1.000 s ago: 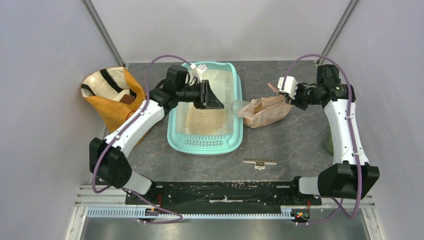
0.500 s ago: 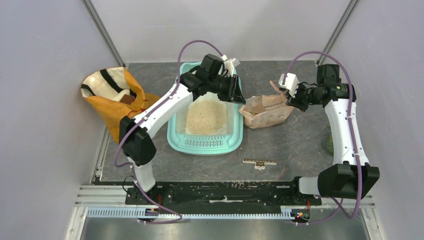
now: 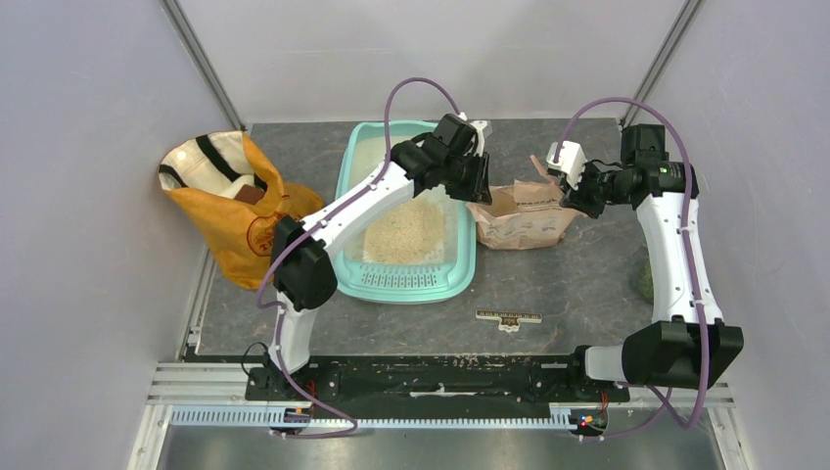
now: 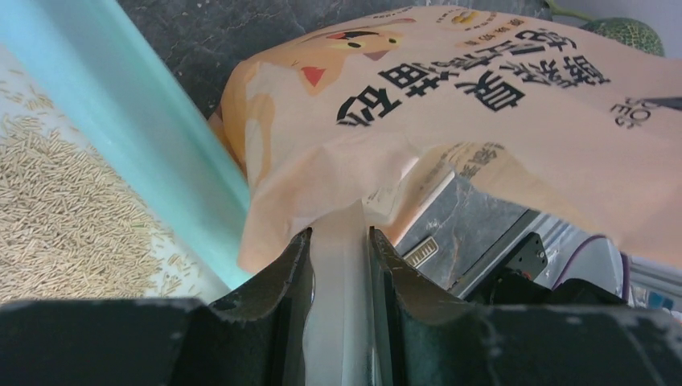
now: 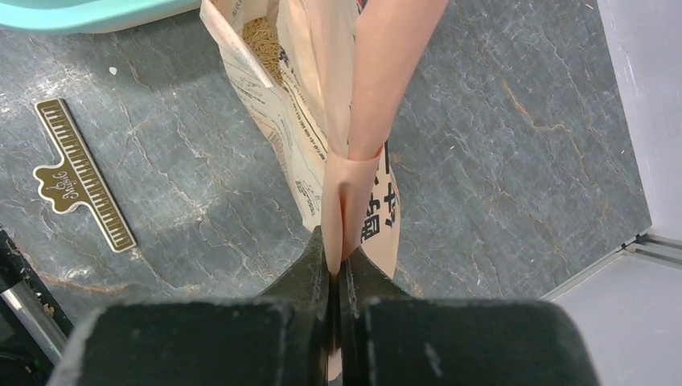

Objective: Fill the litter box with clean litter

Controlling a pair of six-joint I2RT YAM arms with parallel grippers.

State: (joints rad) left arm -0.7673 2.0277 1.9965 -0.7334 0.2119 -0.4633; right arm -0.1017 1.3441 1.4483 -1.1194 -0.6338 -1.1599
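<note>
Smooth plastic litter box, matt paper bag (creased), grainy clean litter

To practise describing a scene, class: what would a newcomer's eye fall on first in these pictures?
The left gripper holds a clear plastic scoop and the right gripper pinches the paper bag, just right of the teal litter box at mid-table. A tan heap of litter lies in the box's near half, by the grate. An orange bag stands at the left edge.

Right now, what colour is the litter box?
Mint-teal; the litter box shows best in the top view.
</note>
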